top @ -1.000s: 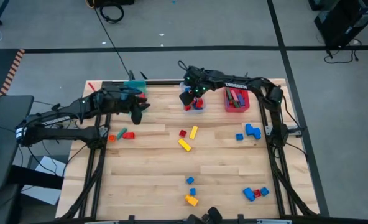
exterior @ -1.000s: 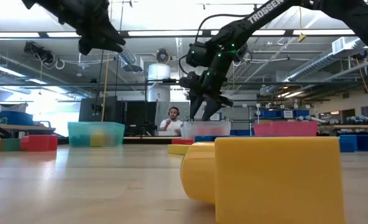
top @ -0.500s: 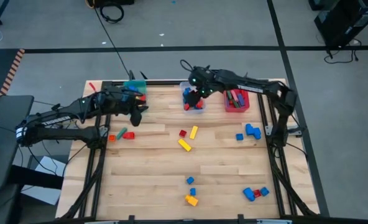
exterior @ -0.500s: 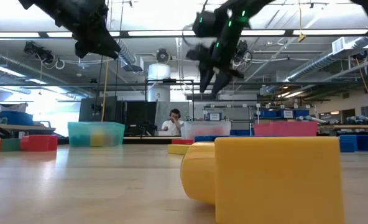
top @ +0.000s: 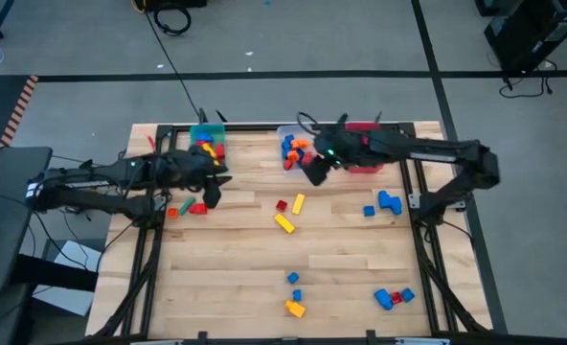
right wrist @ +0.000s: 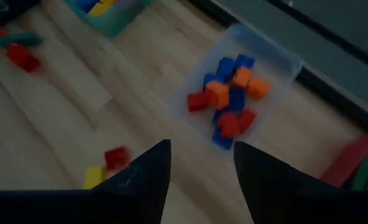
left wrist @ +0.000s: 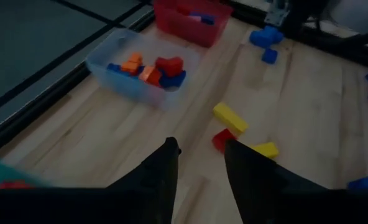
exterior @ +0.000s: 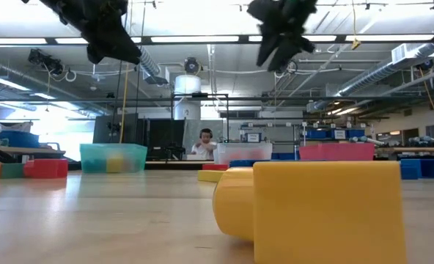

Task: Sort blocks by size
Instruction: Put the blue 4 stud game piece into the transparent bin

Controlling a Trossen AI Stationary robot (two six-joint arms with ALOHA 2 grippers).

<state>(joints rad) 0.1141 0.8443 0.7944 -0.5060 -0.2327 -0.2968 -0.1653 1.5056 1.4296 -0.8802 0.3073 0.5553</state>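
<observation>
Lying diagonal mid-table: yellow bar block [top: 283, 223], long axis slanted.

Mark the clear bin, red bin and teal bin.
clear bin [left wrist: 112, 53], left wrist view, near wall.
red bin [left wrist: 190, 30], left wrist view, front wall.
teal bin [exterior: 92, 155], low view, front wall.

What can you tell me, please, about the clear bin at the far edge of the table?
The clear bin is a shallow rectangular tub of see-through plastic with a raised rim and no lid. It sits flat on the wooden table at the far edge, between the teal bin and the red bin. Inside lies a loose heap of small blocks in blue, red and orange. The right end effector hangs open beside it, not touching it.
</observation>
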